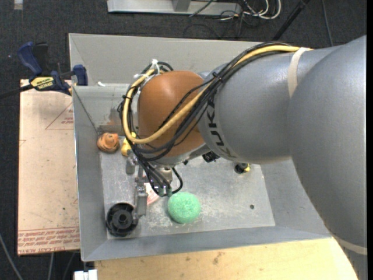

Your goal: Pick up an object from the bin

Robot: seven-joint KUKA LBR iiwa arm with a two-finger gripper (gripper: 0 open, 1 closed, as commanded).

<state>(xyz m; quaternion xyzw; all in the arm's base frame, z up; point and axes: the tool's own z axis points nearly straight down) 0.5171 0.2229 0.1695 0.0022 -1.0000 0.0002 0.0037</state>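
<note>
Camera view: black round cap (121, 219) just beside the jaws.

The grey metal bin (87, 185) carries a few loose things on its scuffed floor: a fuzzy green ball (184, 207) near the lower wall, a black round cap (121, 219) in the lower left corner, and a small orange lump (108, 141) by the left wall

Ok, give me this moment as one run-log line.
gripper low in bin | between black round part and green ball | grasp: not visible
</note>
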